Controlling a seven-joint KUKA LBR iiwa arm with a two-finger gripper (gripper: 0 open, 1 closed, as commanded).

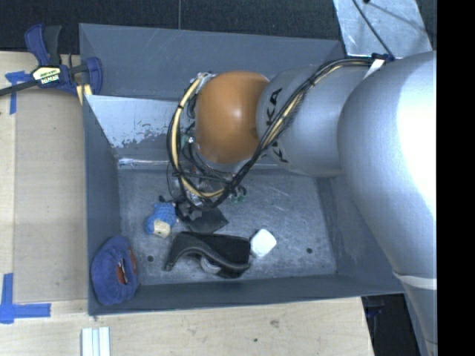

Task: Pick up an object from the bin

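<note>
We see the end effector point(194, 205) low over the bin's point(297, 213) floor, left of the middle; whether it is wide or narrow we cannot tell. A small blue-and-cream lump point(159, 222) lies just beside it toward the left wall. A black curved piece point(211, 251) and a white block point(263, 242) lie toward the near edge.

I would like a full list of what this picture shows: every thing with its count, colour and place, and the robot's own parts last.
bin: one, grey metal, middle of the view
cloth pouch: one, blue with an orange-red patch, bin's lower left corner
small lump: one, blue and cream, floor, left of the end effector
curved thing: one, black, floor, near the lower wall
small block: one, white, at the curved thing's right end
end effector: one, dark, low over the floor
wrist cover: one, orange
arm: one, silver, from the right
</note>
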